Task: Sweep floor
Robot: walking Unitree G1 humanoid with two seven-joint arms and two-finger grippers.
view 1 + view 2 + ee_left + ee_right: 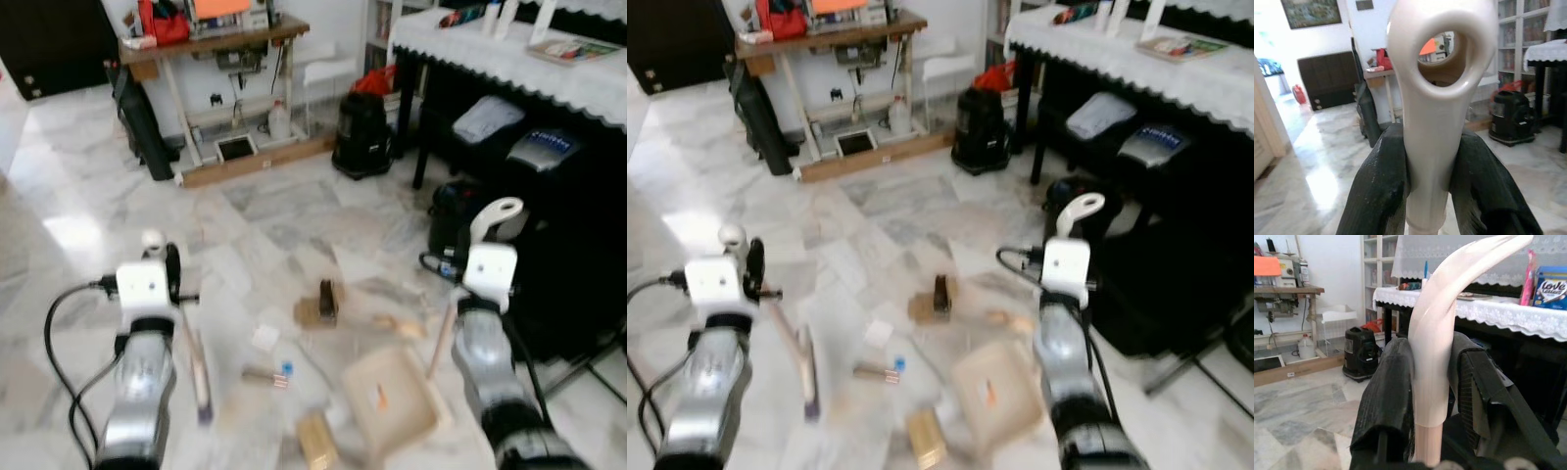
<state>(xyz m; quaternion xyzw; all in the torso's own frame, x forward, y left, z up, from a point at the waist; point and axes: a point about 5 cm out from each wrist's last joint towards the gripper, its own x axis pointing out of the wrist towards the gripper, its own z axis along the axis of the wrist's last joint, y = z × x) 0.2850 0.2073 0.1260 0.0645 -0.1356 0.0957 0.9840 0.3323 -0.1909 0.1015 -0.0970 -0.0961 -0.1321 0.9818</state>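
Looking along the left claw (1430,186), a cream plastic handle with a round hole (1442,98) is seen squeezed tight between the two black fingers (1376,191). Behind it, a dark cabinet (1327,81) and a framed picture (1311,11) on the wall are shown, and the picture is not seen from the head. In the right wrist view, the right claw (1432,396) is shut on a cream curved handle (1444,318) with a wooden stick under it, and a blue box (1551,288) is shown on a white lace cloth.

From the head, both silver arms are held out in front, pointing slightly up. A long-handled broom is held by the left arm, with its bristle end low over the floor. A pale plastic dustpan (392,397) is held by the right arm, and its tray is set on the floor just left of that arm.

Bits of rubbish are spread on the white marble floor (88,196) between the arms: a brown block (320,304), a white scrap (265,338), a small blue bit (286,369) and a tan block (315,439). A wooden work surface (211,44) stands far back, a black vacuum cleaner (362,132) is beside it, and a dark surface with a white lace cloth (509,54) is on the right.
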